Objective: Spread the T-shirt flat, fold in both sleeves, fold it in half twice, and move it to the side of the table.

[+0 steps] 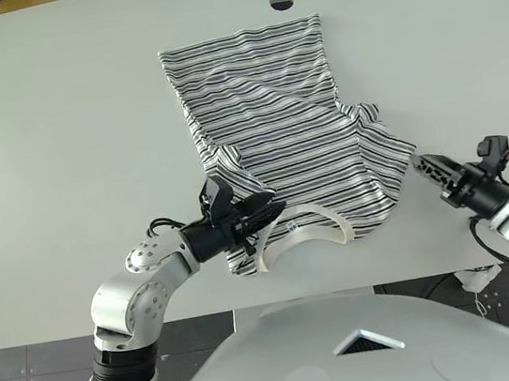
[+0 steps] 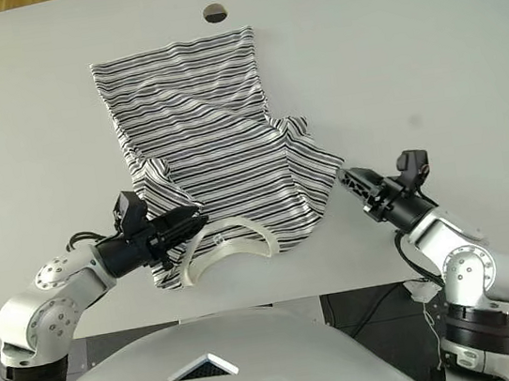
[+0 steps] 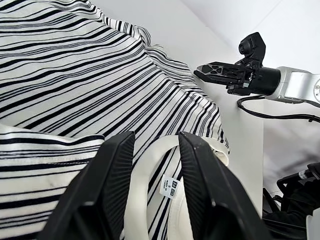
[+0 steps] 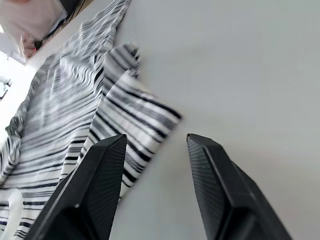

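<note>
White bench [image 1: 57, 133] is carrying the shirt [image 1: 266, 103] — long axis running away from the robot, collar [image 1: 329, 213] nearest. Left claw [image 1: 276, 210], parted, is hovering at the collar; right claw [image 1: 422, 165], parted and empty, is sitting just beside the right sleeve [image 1: 386, 148].

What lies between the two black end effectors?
The black-and-white striped T-shirt, with its white neckband, lies there; the left eye view shows it.
</note>
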